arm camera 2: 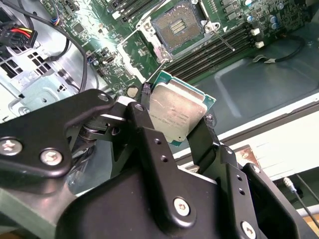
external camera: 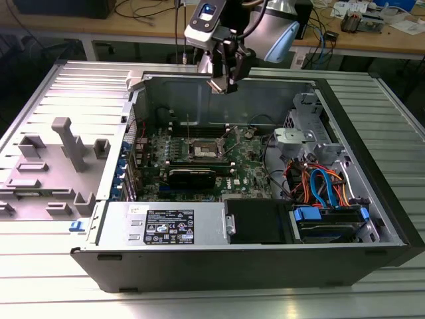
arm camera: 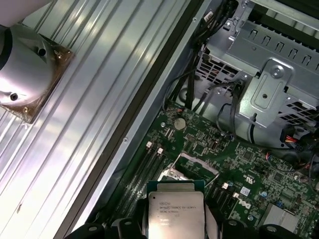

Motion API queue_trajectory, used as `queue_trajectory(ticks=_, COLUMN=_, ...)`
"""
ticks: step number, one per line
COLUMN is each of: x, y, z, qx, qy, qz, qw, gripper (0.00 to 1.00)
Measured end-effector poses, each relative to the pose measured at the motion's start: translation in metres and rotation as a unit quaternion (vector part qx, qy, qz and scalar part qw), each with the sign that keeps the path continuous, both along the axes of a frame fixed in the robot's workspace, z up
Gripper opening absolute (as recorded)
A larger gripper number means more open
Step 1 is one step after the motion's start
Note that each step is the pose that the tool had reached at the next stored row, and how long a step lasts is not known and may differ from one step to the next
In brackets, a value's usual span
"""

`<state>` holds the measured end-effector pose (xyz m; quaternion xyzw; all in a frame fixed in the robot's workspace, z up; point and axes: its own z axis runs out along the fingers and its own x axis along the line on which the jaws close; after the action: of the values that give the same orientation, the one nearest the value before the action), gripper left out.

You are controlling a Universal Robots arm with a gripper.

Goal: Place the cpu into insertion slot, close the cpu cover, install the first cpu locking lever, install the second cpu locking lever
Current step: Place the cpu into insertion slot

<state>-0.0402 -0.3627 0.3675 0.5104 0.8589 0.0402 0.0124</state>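
Observation:
My gripper [external camera: 226, 78] hangs above the open computer case, over its back wall, and is shut on the cpu [arm camera 2: 177, 112]. The cpu is a square chip with a silver top and green edge, clamped between two black fingers [arm camera 2: 145, 107]; it also appears in the first wrist view [arm camera: 174, 211]. Below it on the green motherboard lies the insertion slot [arm camera 2: 178, 27] [external camera: 207, 152], uncovered, its dark centre showing. The cpu cover [arm camera 2: 132, 40] is swung open beside the slot. A thin locking lever [arm camera 2: 219, 37] stands raised off the socket.
Long black memory slots [arm camera 2: 214, 50] run beside the socket. A silver drive cage [external camera: 305, 139] and coloured cables [external camera: 319, 183] fill the case at the exterior view's right. The power supply [external camera: 179, 222] sits at the case front. Grey fixtures [external camera: 66, 149] stand outside, at the exterior view's left.

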Motion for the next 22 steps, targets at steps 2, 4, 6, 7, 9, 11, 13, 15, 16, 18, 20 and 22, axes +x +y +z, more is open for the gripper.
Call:
queue_trajectory(ticks=2, x=0.0000, y=0.0000, z=-0.0001, qx=0.0000, qy=0.0000, qz=-0.007, qw=1.0000, gripper=0.55)
queue_trajectory(ticks=4, x=0.0000, y=0.0000, z=-0.0001, qx=0.0000, qy=0.0000, qz=-0.014, qw=0.9999, gripper=0.55)
queue_trajectory(ticks=6, x=0.0000, y=0.0000, z=-0.0001, qx=0.0000, qy=0.0000, qz=-0.019, qw=0.9998, gripper=0.55)
queue_trajectory(ticks=7, x=0.0000, y=0.0000, z=-0.0001, qx=0.0000, qy=0.0000, qz=-0.021, qw=0.9998, gripper=0.55)
queue_trajectory(ticks=9, x=0.0000, y=0.0000, z=-0.0001, qx=0.0000, qy=0.0000, qz=-0.025, qw=0.9997, gripper=0.55)
queue_trajectory(ticks=11, x=0.0000, y=0.0000, z=-0.0002, qx=0.0000, qy=0.0000, qz=-0.028, qw=0.9996, gripper=0.55)
queue_trajectory(ticks=13, x=0.0000, y=0.0000, z=-0.0001, qx=0.0000, qy=0.0000, qz=-0.031, qw=0.9995, gripper=0.55)
queue_trajectory(ticks=15, x=0.0000, y=0.0000, z=-0.0002, qx=0.0000, qy=0.0000, qz=-0.033, qw=0.9995, gripper=0.55)
queue_trajectory(ticks=16, x=0.0000, y=0.0000, z=-0.0002, qx=0.0000, qy=0.0000, qz=-0.034, qw=0.9994, gripper=0.55)
queue_trajectory(ticks=18, x=0.0000, y=0.0000, z=-0.0001, qx=0.0000, qy=0.0000, qz=-0.036, qw=0.9993, gripper=0.55)
queue_trajectory(ticks=20, x=0.0000, y=0.0000, z=-0.0002, qx=0.0000, qy=0.0000, qz=-0.038, qw=0.9993, gripper=0.55)
queue_trajectory(ticks=22, x=0.0000, y=0.0000, z=-0.0002, qx=0.0000, qy=0.0000, qz=-0.039, qw=0.9992, gripper=0.55)
